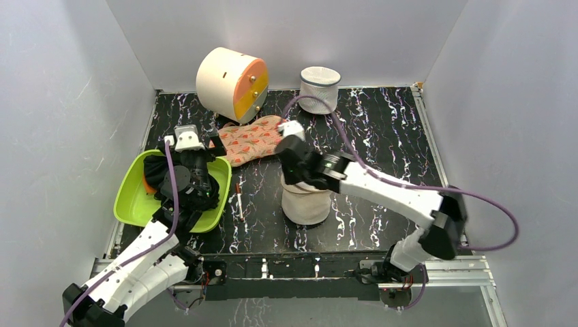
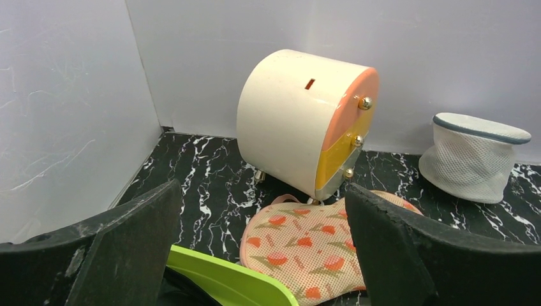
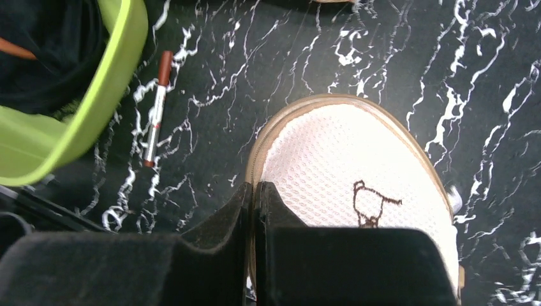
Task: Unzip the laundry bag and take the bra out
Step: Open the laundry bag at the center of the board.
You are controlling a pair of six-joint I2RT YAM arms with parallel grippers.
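Right claw (image 3: 255, 191) pressed together at laundry bag (image 3: 332, 153) trim, table (image 3: 319, 51) near edge; left claw (image 2: 261, 191) spread wide above green bowl (image 2: 223, 280).

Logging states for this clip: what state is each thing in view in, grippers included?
Round cream mesh laundry bag: flat face up, zip looks closed.
Right gripper: shut at the bag's tan trim.
Left gripper: open, above green plastic tray.
Black garment: bunched in tray.
Cream drum-shaped drawer box: drawers shut.
White cylindrical mesh bag: upright, closed.
Orange patterned cloth: lying flat.
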